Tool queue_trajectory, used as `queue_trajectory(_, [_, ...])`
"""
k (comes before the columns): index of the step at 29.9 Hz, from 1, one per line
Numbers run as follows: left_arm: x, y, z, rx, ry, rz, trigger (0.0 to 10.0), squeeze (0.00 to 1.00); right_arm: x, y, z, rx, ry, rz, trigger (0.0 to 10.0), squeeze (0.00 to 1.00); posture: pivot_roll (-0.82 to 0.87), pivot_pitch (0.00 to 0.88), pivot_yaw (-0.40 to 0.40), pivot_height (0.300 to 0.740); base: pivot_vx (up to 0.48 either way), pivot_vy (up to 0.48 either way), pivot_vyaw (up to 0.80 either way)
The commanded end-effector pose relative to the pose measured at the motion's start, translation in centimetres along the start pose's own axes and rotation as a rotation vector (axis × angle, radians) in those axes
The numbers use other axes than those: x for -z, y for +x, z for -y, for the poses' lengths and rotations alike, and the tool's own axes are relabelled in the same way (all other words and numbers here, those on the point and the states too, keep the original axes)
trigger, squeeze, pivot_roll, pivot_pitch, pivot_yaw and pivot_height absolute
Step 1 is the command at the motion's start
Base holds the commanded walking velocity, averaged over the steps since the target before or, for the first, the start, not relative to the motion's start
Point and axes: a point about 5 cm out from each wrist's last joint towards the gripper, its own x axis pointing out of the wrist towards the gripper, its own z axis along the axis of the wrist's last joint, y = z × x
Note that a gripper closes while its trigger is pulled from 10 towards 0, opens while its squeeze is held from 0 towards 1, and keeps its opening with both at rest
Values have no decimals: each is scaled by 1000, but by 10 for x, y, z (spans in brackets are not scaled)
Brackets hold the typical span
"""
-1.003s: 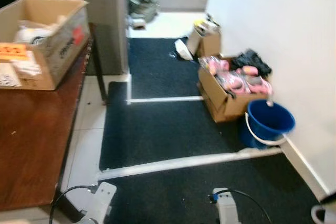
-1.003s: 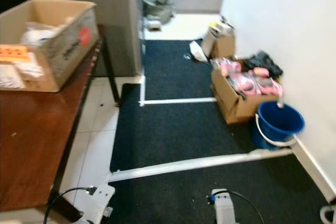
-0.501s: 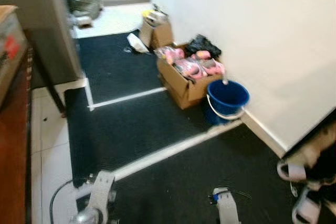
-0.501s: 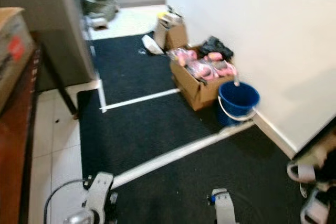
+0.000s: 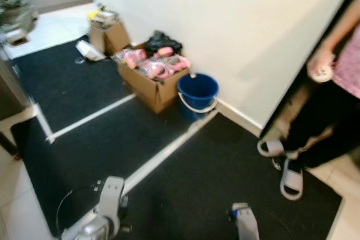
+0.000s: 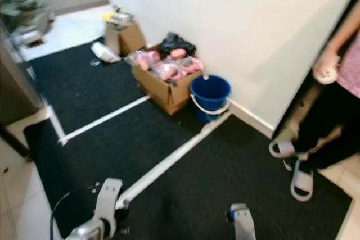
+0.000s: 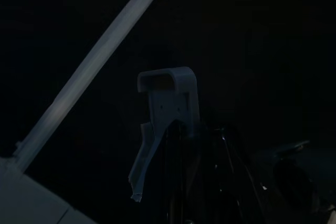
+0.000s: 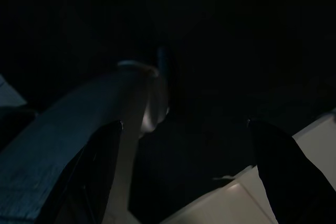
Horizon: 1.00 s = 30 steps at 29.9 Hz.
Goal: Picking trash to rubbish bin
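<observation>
A blue bucket (image 5: 197,91) with a white handle stands on the black mat against the white wall. Beside it is an open cardboard box (image 5: 147,78) full of pink things, with a dark bundle behind it. A white scrap (image 5: 88,51) lies on the mat by a smaller box (image 5: 107,32) farther back. My left arm (image 5: 104,212) and right arm (image 5: 243,223) hang low, well short of the bucket. In the dark right wrist view my right gripper (image 8: 189,171) is open with nothing between its fingers (image 8: 100,171). The left gripper (image 7: 202,182) is a pale grey shape over the mat.
A person (image 5: 337,77) stands at the right by a dark doorway, holding a small white thing, with grey slippers (image 5: 291,177) on the mat's edge. White tape strips (image 5: 163,153) cross the black mat. White tiles (image 5: 17,217) lie to the left.
The whole view has swung to the right: the wooden table and its cardboard box have slid out on the left, and the person and slippers have come in on the right.
</observation>
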Motion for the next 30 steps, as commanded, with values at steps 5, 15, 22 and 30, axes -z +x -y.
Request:
queue_trajectory(5, [13, -3, 3, 11, -23, -43, 10000, 0, 2, 0, -1, -8, -4, -5, 10000, 0, -92, 79, 8, 740, 0, 0, 0])
queue_trajectory(15, [4, -1, 6, 5, -41, 21, 10000, 0, -18, 2, -6, -23, -44, 51, 10000, 0, -78, 95, 1, 740, 150, 0, 0])
queue_trajectory(22, [2, 0, 8, 7, -47, 34, 10000, 0, -21, 3, -10, -30, -51, 64, 10000, 0, -83, 86, 5, 740, 333, 0, 0])
queue_trajectory(30, [2, 1, 10, 22, -35, 35, 10000, 0, -24, 2, -8, -28, -44, 76, 10000, 0, -95, 72, 8, 740, 345, 0, 0])
